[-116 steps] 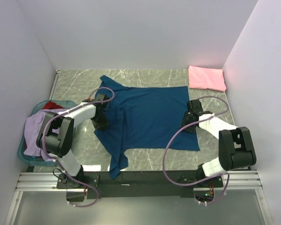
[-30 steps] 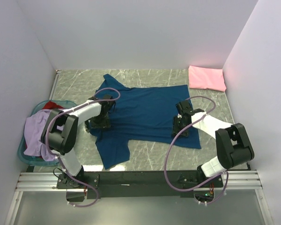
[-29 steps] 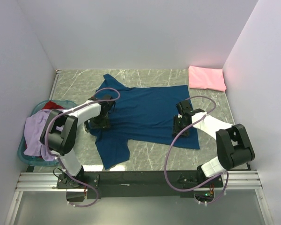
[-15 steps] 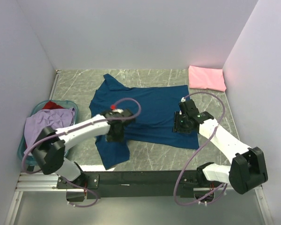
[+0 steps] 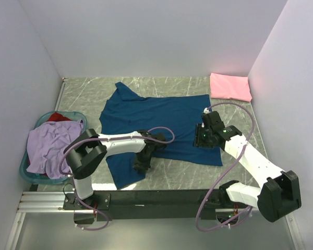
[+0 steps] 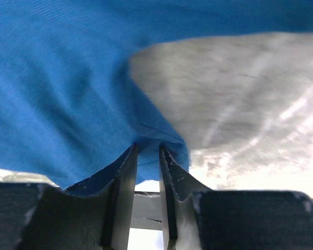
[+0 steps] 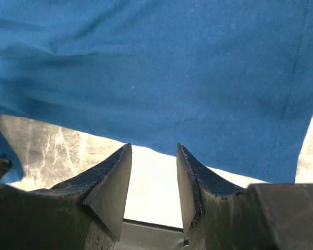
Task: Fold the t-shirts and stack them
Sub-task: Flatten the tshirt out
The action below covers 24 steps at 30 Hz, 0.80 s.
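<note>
Roughly a quarter done, navy shirt not yet folded

Pink t-shirt [image 5: 229, 87] sits folded at the far right corner of the marble table [image 5: 172, 172]. Navy t-shirt [image 5: 156, 117] lies spread mid-table, no fold made. Left gripper [image 5: 142, 165] is pinched nearly together on the cloth edge by its near sleeve. Right gripper [image 5: 202, 138] hovers at the bottom hem, jaws apart, holding nothing. Lavender t-shirt [image 5: 47, 148] and red t-shirt [image 5: 56, 116] lie bunched in the teal basket [image 5: 26, 169]. Left to do: fold three, stack all.

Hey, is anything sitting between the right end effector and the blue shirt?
Nothing visible does. The right end effector stands open at the hem of the blue shirt, with only table showing between them.
</note>
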Each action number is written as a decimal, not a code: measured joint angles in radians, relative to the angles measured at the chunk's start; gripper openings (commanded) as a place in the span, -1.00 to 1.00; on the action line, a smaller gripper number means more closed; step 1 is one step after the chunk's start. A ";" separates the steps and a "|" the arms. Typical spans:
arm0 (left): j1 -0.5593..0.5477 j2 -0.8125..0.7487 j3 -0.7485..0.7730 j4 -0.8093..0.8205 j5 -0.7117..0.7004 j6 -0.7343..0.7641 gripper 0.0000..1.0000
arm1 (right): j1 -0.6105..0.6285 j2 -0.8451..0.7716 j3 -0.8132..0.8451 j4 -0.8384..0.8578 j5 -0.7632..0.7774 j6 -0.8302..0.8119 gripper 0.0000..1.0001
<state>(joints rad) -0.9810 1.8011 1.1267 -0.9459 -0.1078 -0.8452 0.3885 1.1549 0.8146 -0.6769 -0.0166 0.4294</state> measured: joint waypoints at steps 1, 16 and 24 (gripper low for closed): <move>-0.005 0.006 0.007 0.002 0.011 0.007 -0.40 | 0.000 -0.005 -0.001 0.000 0.003 0.000 -0.06; -0.114 0.031 0.074 0.055 0.148 0.032 0.02 | 0.000 -0.014 -0.003 -0.001 0.013 -0.004 -0.06; 0.024 -0.150 0.073 0.023 0.082 0.011 0.04 | 0.000 0.006 -0.003 0.012 0.002 -0.008 -0.06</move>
<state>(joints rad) -0.9573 1.6516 1.1999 -0.9234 -0.0254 -0.8341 0.3885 1.1606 0.8112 -0.6647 -0.0151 0.4210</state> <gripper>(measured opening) 0.524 0.470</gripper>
